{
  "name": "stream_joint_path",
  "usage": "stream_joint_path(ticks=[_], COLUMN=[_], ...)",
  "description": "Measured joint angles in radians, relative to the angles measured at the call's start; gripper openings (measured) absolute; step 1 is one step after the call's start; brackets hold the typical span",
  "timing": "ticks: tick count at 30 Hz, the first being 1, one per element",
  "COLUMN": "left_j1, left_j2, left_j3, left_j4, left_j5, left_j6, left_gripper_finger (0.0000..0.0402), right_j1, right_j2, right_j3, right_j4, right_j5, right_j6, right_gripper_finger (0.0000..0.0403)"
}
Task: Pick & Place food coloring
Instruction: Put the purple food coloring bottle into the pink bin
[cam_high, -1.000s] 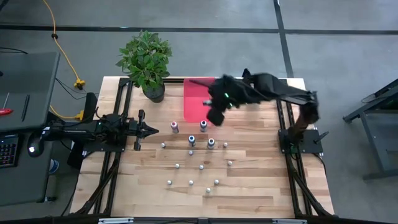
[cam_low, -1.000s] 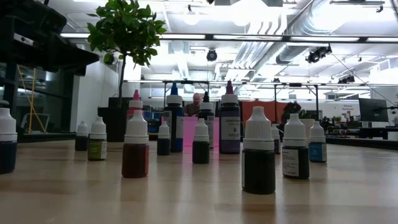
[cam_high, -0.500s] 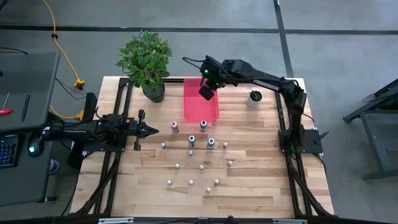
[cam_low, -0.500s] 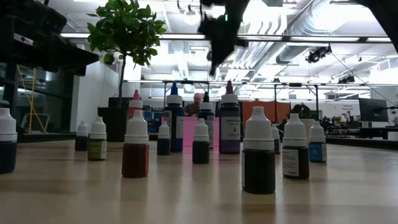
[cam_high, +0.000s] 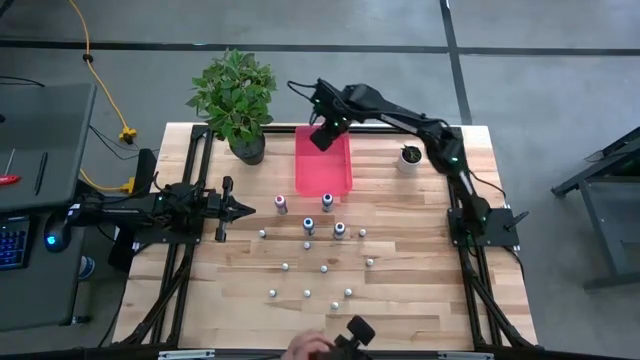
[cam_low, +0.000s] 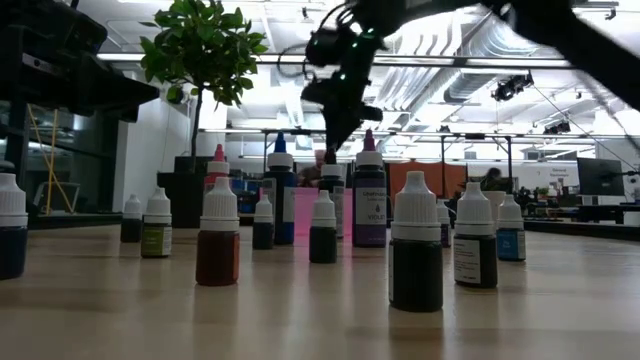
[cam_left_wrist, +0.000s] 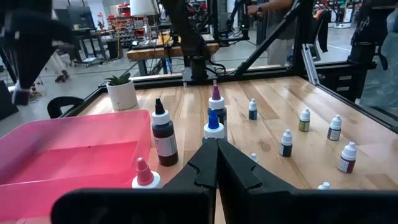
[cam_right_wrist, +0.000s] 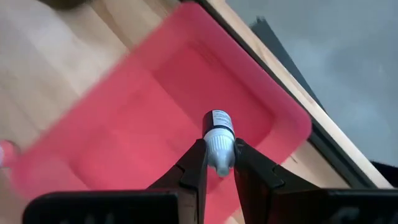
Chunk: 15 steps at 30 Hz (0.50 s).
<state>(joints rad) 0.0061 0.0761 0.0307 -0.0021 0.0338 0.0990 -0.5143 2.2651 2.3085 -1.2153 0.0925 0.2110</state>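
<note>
Food-coloring bottles (cam_high: 322, 255) stand scattered on the wooden table (cam_high: 420, 300), all on the side of the pink tray (cam_high: 322, 172) away from the table's far edge. The nearest to the tray are four taller ones, among them a dark bottle with a black tip (cam_left_wrist: 163, 135), one with a blue tip (cam_left_wrist: 214, 126) and one with a purple tip (cam_left_wrist: 216, 102). The smaller white-capped ones lie further from the tray.

One more small bottle (cam_right_wrist: 219, 140) is off the table: the right gripper (cam_right_wrist: 217, 163) pinches it by its white cap, body pointing down, above the tray's far end. Its label carries print too small to read. In the high view the gripper (cam_high: 327, 133) covers this bottle entirely.

The left gripper (cam_high: 222, 208) waits beside the tray's near left corner, well above the table, its fingers pressed together on nothing.

Labels on the standing bottles show as pale or coloured bands in the low view, with the word "VIOLET" legible on the purple-tipped one. From above, most bottles appear only as small white dots, so their body colours cannot be told there.

A leafy potted plant (cam_high: 235, 100) stands just left of the tray's far end. A small white pot with a succulent (cam_high: 409, 158) stands right of the tray. Below the table's near edge a person's hand holding a dark object (cam_high: 335, 344) is partly cut off.
</note>
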Motion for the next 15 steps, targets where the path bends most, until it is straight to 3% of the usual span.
stream_joint_path(ticks=[2, 6, 15], left_j1=[0.0, 0.0, 0.0], left_j2=[0.0, 0.0, 0.0], left_j3=[0.0, 0.0, 0.0], left_j4=[0.0, 0.0, 0.0], left_j5=[0.0, 0.0, 0.0], left_j6=[0.0, 0.0, 0.0], left_gripper_finger=[0.0, 0.0, 0.0], right_j1=[-0.007, -0.013, -0.003], right_j2=[0.043, 0.014, 0.045], right_j3=[0.042, -0.072, -0.098], right_j4=[-0.025, 0.1, 0.14], right_j5=[-0.019, -0.085, -0.082], right_j6=[-0.03, -0.077, -0.261], right_gripper_finger=[0.0057, 0.0057, 0.0057])
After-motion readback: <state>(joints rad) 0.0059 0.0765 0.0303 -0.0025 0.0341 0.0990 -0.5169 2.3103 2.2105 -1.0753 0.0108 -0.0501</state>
